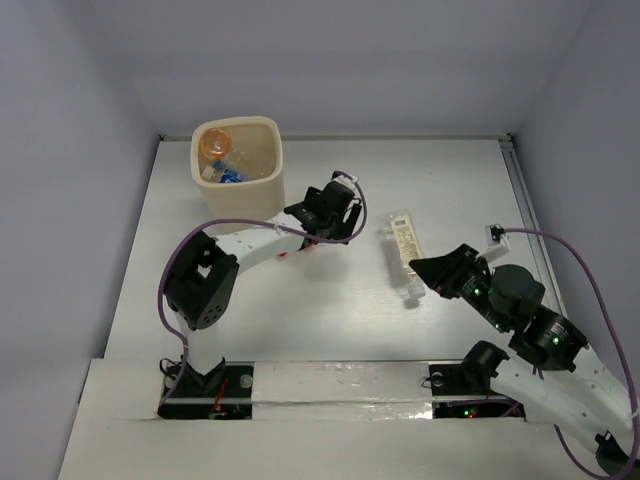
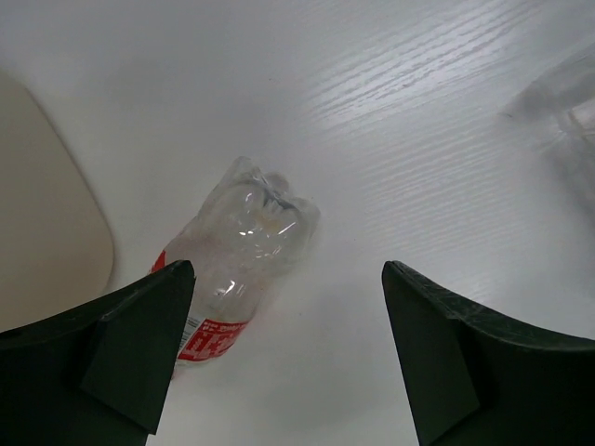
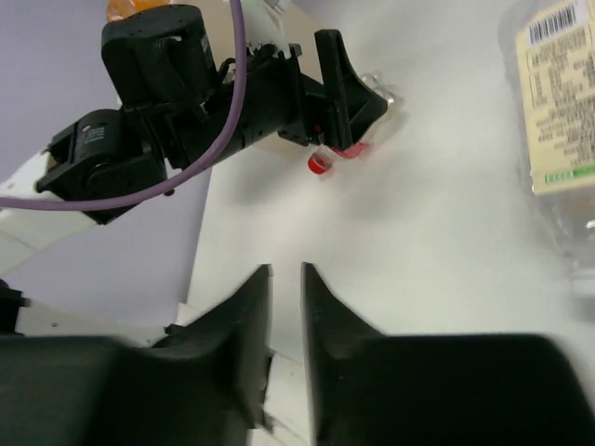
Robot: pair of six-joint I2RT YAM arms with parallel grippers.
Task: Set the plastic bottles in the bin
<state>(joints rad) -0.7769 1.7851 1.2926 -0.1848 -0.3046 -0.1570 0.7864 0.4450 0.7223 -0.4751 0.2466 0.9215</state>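
Note:
A clear plastic bottle with a red label [image 2: 228, 279] lies on the table. My left gripper [image 2: 288, 279] hovers over it, jaws open wide, its left finger [image 2: 139, 344] beside the label. The right wrist view shows this bottle's red cap [image 3: 320, 163] under the left gripper [image 3: 349, 93]. A cream-labelled bottle [image 1: 405, 248] lies on its side mid-table. My right gripper [image 1: 420, 265] sits at its near end, just right of it, with only a narrow gap between the empty jaws [image 3: 286, 271]. The cream bin [image 1: 270, 175] at the back left holds an orange bottle [image 1: 215, 143] and a blue-labelled one [image 1: 232, 172].
The bin's side [image 2: 46, 223] stands close on the left in the left wrist view. The left arm's purple cable [image 1: 175, 262] loops over the table. A taped strip [image 1: 330, 382] runs along the near edge between the arm bases. Grey walls enclose the table.

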